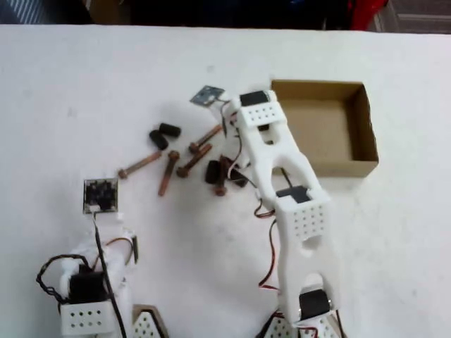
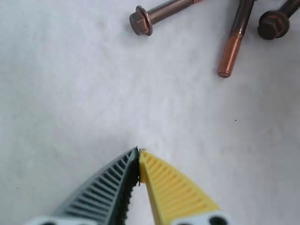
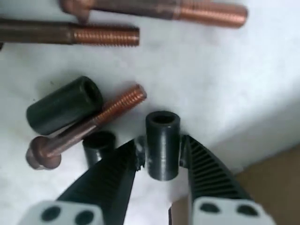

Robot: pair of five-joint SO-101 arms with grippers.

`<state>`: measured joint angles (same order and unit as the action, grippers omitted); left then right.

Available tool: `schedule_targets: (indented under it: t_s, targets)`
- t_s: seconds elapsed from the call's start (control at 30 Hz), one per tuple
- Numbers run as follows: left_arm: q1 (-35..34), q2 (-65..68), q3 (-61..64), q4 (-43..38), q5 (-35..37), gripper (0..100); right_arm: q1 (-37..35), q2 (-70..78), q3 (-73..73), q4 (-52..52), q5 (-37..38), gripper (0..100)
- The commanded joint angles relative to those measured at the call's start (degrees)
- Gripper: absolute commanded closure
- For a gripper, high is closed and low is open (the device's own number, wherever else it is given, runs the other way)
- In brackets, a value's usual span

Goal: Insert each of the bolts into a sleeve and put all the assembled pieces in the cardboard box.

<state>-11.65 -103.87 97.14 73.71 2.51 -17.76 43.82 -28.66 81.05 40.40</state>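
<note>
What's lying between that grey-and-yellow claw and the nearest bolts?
Nothing. The left wrist view shows bare white table between the shut left claw and the bolts.

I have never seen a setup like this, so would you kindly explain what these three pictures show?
This is a pair of white robot arms at a white table. One picture looks down from a fixed camera above. The other two come from small cameras on each arm's wrist, looking along its grasping tool. On the table lie copper-coloured threaded bolts and short black tube-shaped sleeves, with an open cardboard box beside them. The right arm stretches out to the pile, and the right tool grips a black sleeve between its black fingers. The left arm sits drawn back. The left tool, one finger grey and one yellow, is shut on nothing.
</note>
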Motion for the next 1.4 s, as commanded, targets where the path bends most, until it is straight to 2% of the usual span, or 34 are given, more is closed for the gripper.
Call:
schedule_targets:
  t_s: [0.0, 0.17, 0.3, 0.37, 0.53, 0.67, 1.1, 1.37]
  targets:
    - [-0.57, -0.57, -0.09, -0.18, 0.7, 98, 1.63, -0.13, -1.05, -0.66, 0.62, 86.8]
    - [-0.57, -0.57, -0.09, -0.18, 0.7, 98, 1.71, -0.13, -0.97, -0.66, 0.62, 87.9]
    - [-0.57, -0.57, -0.09, -0.18, 0.7, 98, 1.8, -0.13, -1.05, -0.4, 0.62, 99.0]
    - [-0.57, -0.57, -0.09, -0.18, 0.7, 98, 1.8, -0.13, -1.05, -0.4, 0.53, 96.5]
    - [-0.57, -0.57, -0.09, -0.18, 0.7, 98, 1.8, -0.75, -1.41, 0.04, 0.09, 98.2]
    - [-0.57, -0.57, -0.09, -0.18, 0.7, 98, 1.45, -4.09, -4.13, 5.05, 0.09, 98.2]
    - [-0.57, -0.57, -0.09, -0.18, 0.7, 98, 1.8, -19.74, -7.74, 16.75, 0.0, 98.2]
    - [-0.57, -0.57, -0.09, -0.18, 0.7, 98, 1.27, -34.51, -0.44, 16.92, -2.81, 98.2]
